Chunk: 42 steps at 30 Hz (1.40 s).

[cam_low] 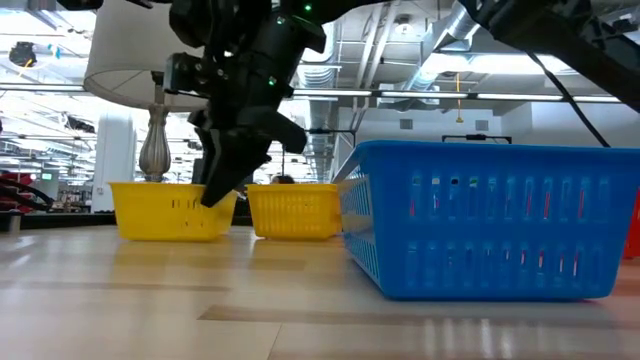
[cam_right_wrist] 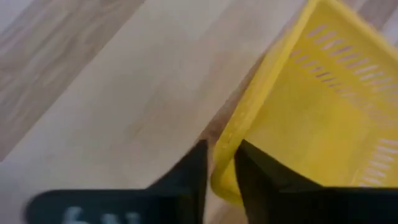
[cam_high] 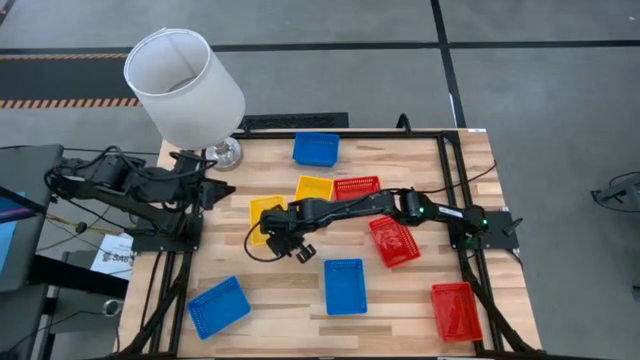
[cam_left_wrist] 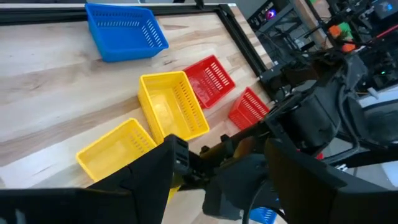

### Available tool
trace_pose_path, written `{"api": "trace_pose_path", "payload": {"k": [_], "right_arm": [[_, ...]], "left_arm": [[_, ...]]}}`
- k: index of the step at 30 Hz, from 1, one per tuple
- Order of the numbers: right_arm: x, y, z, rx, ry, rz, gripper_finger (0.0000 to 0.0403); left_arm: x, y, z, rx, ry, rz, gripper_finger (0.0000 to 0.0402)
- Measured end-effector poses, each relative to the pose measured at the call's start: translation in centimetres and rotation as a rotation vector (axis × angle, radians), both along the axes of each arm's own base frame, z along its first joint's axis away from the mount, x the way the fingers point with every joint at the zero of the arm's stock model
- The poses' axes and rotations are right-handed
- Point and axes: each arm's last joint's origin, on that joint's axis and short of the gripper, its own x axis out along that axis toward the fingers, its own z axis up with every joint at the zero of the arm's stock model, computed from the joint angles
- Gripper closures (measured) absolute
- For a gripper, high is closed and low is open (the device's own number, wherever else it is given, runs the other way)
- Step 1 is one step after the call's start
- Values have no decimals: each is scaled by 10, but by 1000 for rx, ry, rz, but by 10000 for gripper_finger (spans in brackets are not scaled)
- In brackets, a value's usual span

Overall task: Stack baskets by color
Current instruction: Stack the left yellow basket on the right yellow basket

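Two dark, matte-black jointed arms, both built of blocky segments with black cables looping alongside. The right arm (cam_high: 400, 208) carries small green indicator lights near its base; its tool (cam_right_wrist: 221, 171) ends in two flat, tapered black fingers.

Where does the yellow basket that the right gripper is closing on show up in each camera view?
High view: the yellow basket lies left of centre, partly under the right gripper.
Low view: at the left, behind the gripper.
Left wrist view: the lower yellow one.
Right wrist view: its rim sits between the fingers.
Shared landmark: the second yellow basket beside it.
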Motion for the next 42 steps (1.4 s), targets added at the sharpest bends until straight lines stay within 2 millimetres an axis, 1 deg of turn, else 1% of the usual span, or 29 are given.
{"api": "trace_pose_path", "payload": {"k": [3,4,7,10,13,16,18,21,24,27,31,33,37,42], "right_arm": [[2,1,2,4,-27,-9,375],[3,1,5,1,-41,-2,385],[2,2,24,5,-101,0,385],[-3,0,51,-3,-160,-24,395],[-12,-8,83,-36,-225,-71,393],[-28,-22,118,-90,-269,-182,396],[-41,-33,137,-92,-268,-286,398],[-62,-52,155,-17,-218,-490,396],[-84,-67,164,53,-125,-696,399],[-95,-75,162,68,-44,-814,399],[-93,-67,149,58,2,-790,395],[-90,-61,135,52,18,-773,396],[-86,-57,99,32,85,-777,394],[-88,-58,73,20,132,-804,386]], "left_arm": [[0,0,0,0,0,0,164],[0,0,0,0,0,0,164],[-2,1,1,-1,-6,0,164],[-4,1,1,-3,-14,1,164],[-6,2,2,-5,-23,2,164],[-7,3,2,6,-31,17,164],[-9,4,3,17,-40,34,164],[-10,5,4,40,-48,67,164],[-9,6,4,69,-47,91,164],[-8,6,4,78,-44,100,164],[-5,5,3,92,-31,95,164],[-5,5,3,93,-29,93,164],[-5,5,3,102,-25,85,164],[-5,5,3,108,-22,80,164]]}}
